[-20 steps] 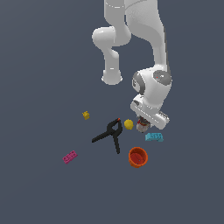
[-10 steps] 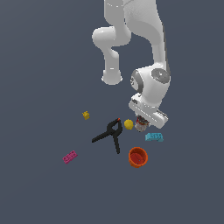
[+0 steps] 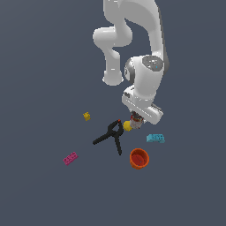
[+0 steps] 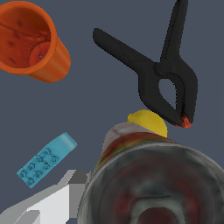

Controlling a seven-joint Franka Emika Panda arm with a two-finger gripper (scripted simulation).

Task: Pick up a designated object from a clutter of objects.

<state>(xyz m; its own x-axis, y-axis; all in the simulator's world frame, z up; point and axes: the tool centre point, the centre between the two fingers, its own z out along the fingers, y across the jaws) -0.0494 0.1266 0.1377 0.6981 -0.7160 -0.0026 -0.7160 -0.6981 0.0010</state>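
The designated object, a small can [image 3: 136, 122] with a dark top and a red band, hangs just above the floor with my gripper [image 3: 136, 118] shut on it. In the wrist view the can [image 4: 148, 179] looms very close, and one grey finger [image 4: 48, 201] shows beside it. The rest of the clutter of objects lies below. The yellow ball [image 3: 127, 126] sits right beside the can, against the tip of the black clamp [image 3: 110, 134].
An orange-red cup [image 3: 139, 158] stands nearest the camera in the exterior view, and a cyan brick [image 3: 156, 138] lies toward that view's right. A pink brick [image 3: 70, 158] and a tiny yellow piece [image 3: 87, 116] lie toward its left. The white arm rises behind.
The gripper has risen with the can in it, drifting slightly toward the exterior view's left. The yellow ball and the black clamp have shifted slightly; the other objects have not moved.
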